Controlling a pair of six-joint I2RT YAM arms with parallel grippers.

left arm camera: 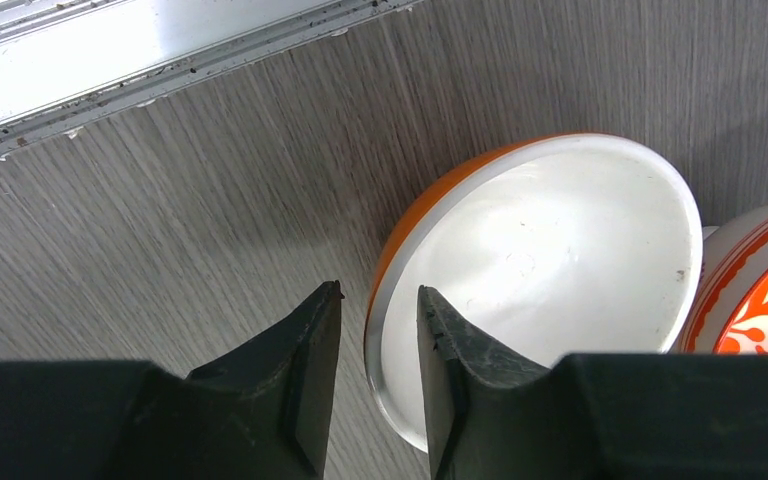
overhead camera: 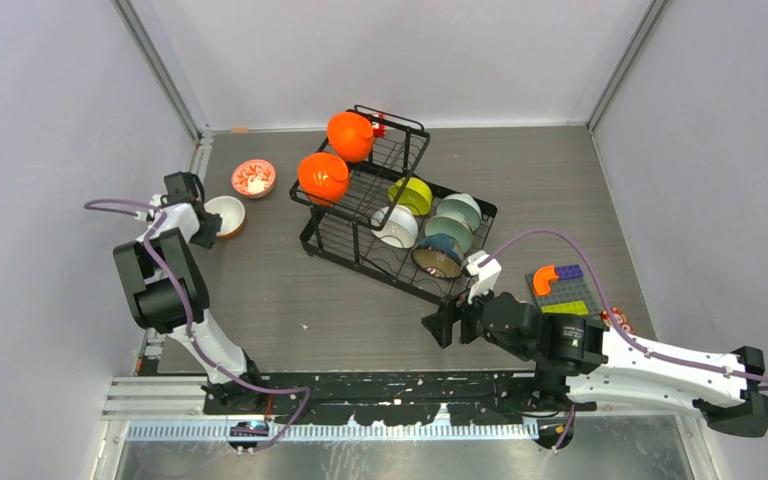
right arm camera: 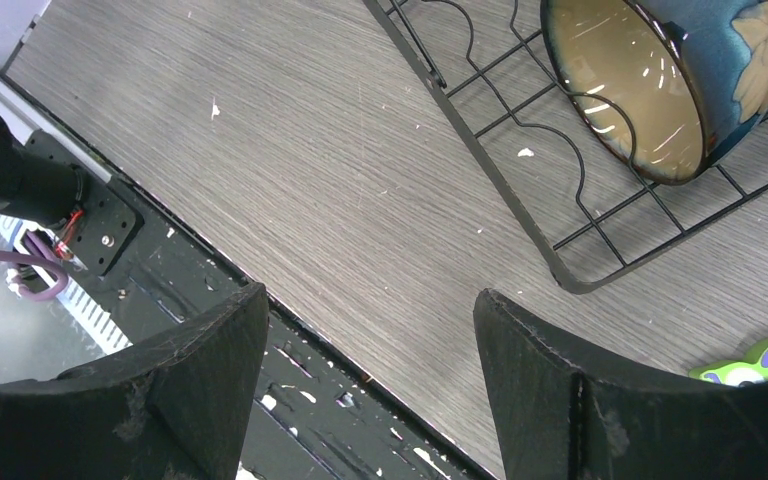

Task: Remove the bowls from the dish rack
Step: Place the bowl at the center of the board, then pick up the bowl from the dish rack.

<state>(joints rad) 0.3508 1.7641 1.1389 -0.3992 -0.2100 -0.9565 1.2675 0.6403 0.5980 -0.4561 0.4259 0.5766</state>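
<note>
The black wire dish rack (overhead camera: 360, 250) stands mid-table. Two orange bowls (overhead camera: 350, 135) sit on its upper tier. A lime bowl (overhead camera: 412, 195), a white one (overhead camera: 396, 226), two pale mint ones (overhead camera: 450, 232) and a dark, tan-lined one (overhead camera: 438, 260) stand in the lower tier. A white-inside orange bowl (overhead camera: 226, 216) and a red-patterned bowl (overhead camera: 253, 178) sit on the table at left. My left gripper (left arm camera: 380, 300) straddles the white-inside bowl's (left arm camera: 550, 250) near rim, slightly open, with a gap showing. My right gripper (right arm camera: 370, 310) is open and empty beside the rack's near corner (right arm camera: 500, 180).
The patterned bowl (left arm camera: 760, 290) stands just beyond the white-inside bowl's far side. A board of toy blocks (overhead camera: 560, 288) lies right of the rack, near my right arm. A metal rail (left arm camera: 160, 50) runs along the table's left edge. The black base strip (right arm camera: 310, 380) lies under my right gripper.
</note>
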